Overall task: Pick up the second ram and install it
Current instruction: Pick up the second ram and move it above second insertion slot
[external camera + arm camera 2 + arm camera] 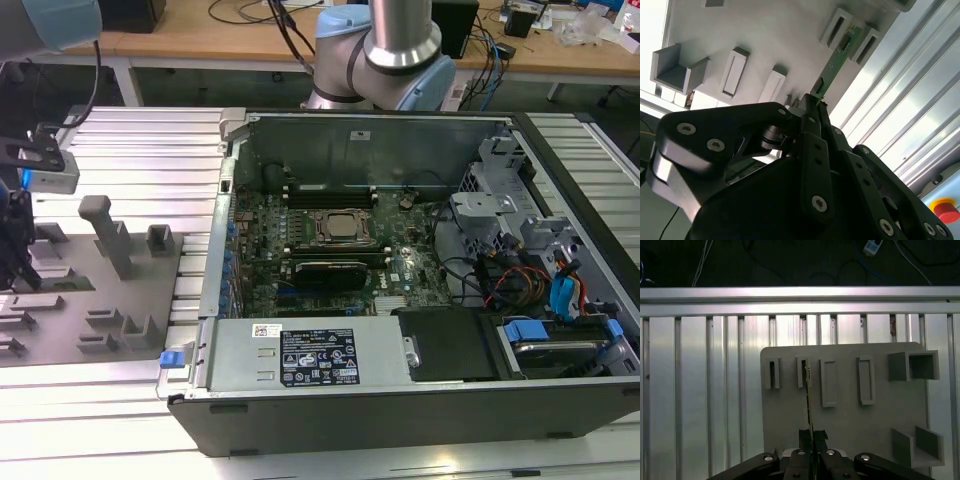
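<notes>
Gripping the second ram (837,57) by one end, the tool (813,103) has its fingers pinched narrow on the thin green stick. In the second wrist view, the stick's far end reaches between two raised slot blocks on the grey fixture plate (765,30). In the exterior view, that plate lies on the ribbed desk (150,150), towards the exterior view's left, beside the open computer case (400,410).

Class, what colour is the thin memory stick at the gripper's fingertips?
The memory stick is green with dark chips, best seen in the second wrist view.
</notes>
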Robot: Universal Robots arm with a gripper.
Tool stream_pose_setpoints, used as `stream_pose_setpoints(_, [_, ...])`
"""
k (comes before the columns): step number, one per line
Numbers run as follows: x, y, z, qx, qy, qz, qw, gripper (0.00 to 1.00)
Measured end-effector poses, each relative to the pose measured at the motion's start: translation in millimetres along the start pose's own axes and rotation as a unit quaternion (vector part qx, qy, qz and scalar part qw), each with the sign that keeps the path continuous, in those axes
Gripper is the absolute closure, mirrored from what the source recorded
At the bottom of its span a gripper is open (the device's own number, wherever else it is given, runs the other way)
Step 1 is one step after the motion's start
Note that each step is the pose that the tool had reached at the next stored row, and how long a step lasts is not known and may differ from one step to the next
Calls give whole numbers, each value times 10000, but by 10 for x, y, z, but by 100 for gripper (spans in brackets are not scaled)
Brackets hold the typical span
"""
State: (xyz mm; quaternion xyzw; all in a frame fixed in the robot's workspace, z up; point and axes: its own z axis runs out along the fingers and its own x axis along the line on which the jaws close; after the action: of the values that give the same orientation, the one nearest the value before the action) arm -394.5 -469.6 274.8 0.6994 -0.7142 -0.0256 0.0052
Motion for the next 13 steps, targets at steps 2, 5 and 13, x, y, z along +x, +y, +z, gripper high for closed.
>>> stream_pose_setpoints(2, [-1, 1, -22, 0, 0, 0, 10000, 86])
stream_pose_setpoints(5, [-1, 2, -48, 0, 0, 0, 10000, 86])
stream_pose_setpoints(13, [-5, 8, -178, 0, 0, 0, 10000, 86])
